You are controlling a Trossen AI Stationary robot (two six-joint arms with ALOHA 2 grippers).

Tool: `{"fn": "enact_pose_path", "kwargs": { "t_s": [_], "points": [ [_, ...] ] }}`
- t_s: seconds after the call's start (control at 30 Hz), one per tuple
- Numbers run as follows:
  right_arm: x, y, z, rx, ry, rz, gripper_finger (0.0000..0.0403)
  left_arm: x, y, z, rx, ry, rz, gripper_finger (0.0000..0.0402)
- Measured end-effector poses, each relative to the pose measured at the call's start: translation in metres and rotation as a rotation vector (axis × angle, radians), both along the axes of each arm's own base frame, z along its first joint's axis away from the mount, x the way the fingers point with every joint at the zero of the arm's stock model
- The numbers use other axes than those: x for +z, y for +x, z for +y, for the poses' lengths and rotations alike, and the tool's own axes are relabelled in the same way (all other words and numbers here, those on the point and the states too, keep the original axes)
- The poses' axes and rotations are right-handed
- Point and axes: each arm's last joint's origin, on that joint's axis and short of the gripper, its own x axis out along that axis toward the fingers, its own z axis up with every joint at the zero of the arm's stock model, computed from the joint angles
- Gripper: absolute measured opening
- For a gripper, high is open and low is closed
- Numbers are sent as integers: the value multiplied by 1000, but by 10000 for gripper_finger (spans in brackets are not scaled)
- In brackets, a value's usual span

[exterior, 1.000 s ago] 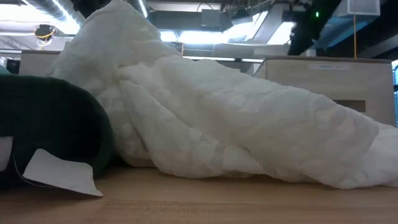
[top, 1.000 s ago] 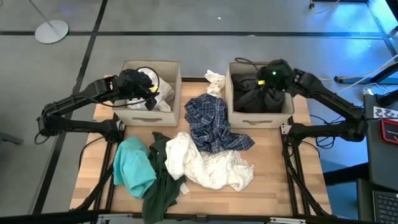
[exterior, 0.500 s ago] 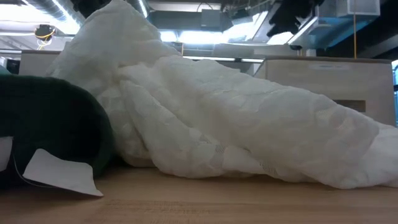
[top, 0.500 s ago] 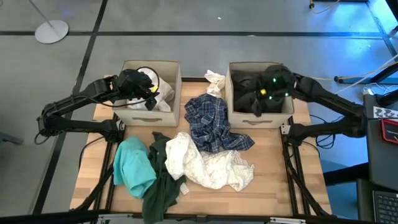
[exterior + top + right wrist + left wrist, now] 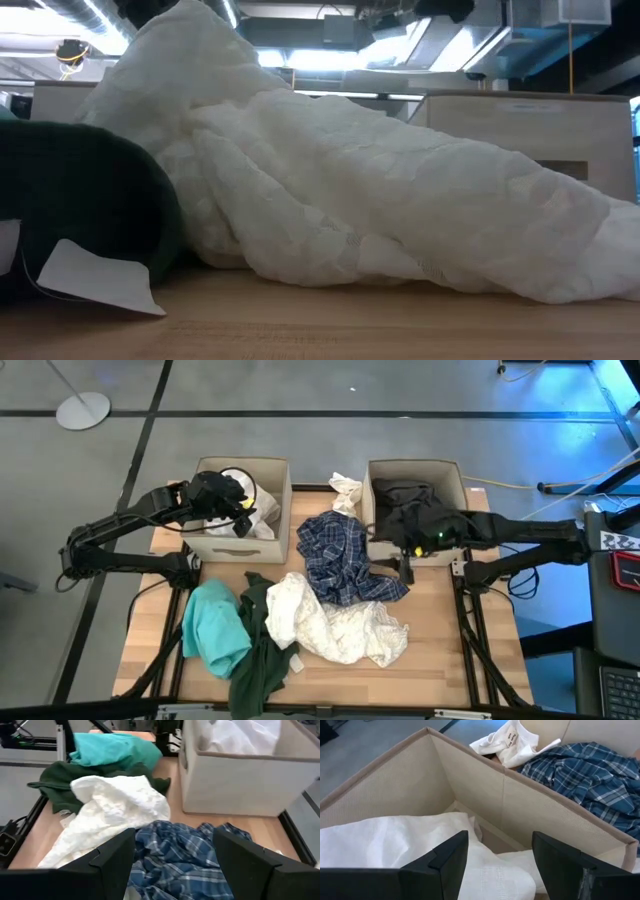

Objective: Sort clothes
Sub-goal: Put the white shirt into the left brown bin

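Now the right gripper (image 5: 404, 560), wide open and empty, was moving high above the table near the blue plaid shirt (image 5: 345, 555). The left gripper (image 5: 497, 865) was parked open over the white garment (image 5: 385, 845) in its box (image 5: 470, 775). If lowered carelessly, the cream garment (image 5: 335, 622) underneath could be snagged too.

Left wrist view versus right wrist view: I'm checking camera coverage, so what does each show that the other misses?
Only the left wrist view looks down to the bottom of the left box, and shows a small cream garment beyond its rim. Only the right wrist view shows the teal garment, dark green garment and large white garment on the table. Both show the white garment in the left box, the blue plaid shirt and open fingers.
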Motion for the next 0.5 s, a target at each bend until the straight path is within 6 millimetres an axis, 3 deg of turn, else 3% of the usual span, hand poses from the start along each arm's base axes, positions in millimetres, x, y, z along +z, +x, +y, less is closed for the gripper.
{"fn": "enact_pose_path", "kwargs": {
  "t_s": [0.13, 0.3, 0.5],
  "points": [
    [2, 2, 10, 3, -16, -46, 269, 0, 0, 0, 0, 0, 0, 210],
    [0, 13, 26, 75, 96, -67, 269, 0, 0, 0, 4, -5, 0, 210],
    [-34, 48, 61, 167, 73, 45, 269, -1, -1, 0, 7, -11, 5, 210]
  ]
}}
